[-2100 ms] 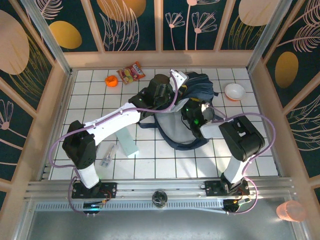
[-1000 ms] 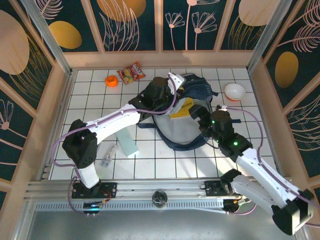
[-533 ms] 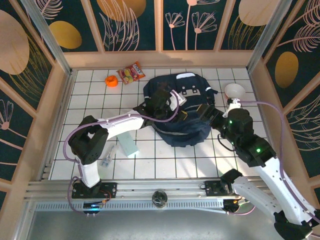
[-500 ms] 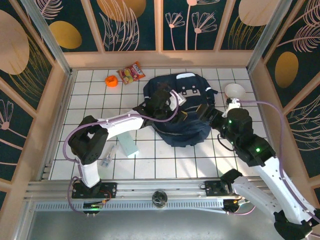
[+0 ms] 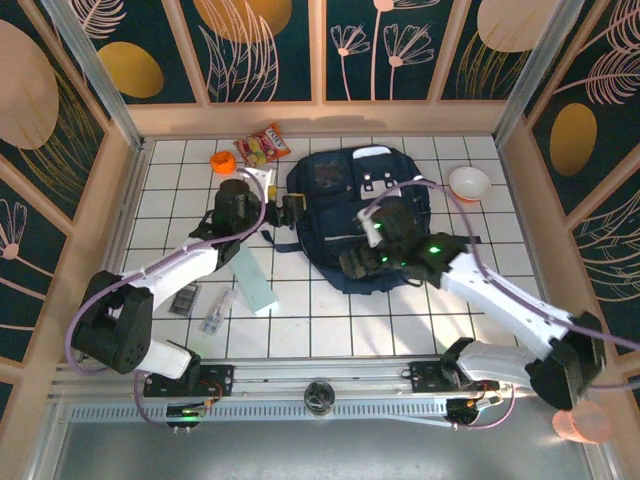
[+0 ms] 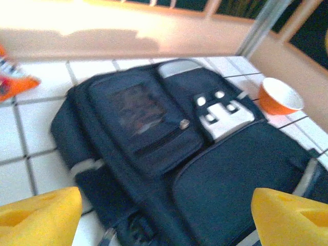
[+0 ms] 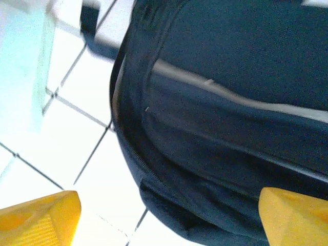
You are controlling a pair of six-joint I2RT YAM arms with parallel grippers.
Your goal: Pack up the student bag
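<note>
Snagging is the principal hazard. The student bag [image 5: 335, 190] lies flat at the far centre of the table, with no open mouth visible. The right gripper [image 7: 166, 215], jaws wide and empty, hovers over the bag's near-left edge. A careless descent could catch a seam or strap and drag the bag toward the bowl [image 5: 469, 182]. The left gripper [image 6: 164, 215], also wide and empty, faces the bag from its left side. The teal box [image 5: 253, 282] lies unpacked nearby, and a collapsed opening would block insertion.

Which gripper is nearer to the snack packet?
Left. The left gripper is close by the snack packet, left of the backpack; the right gripper is at the backpack's near edge.
</note>
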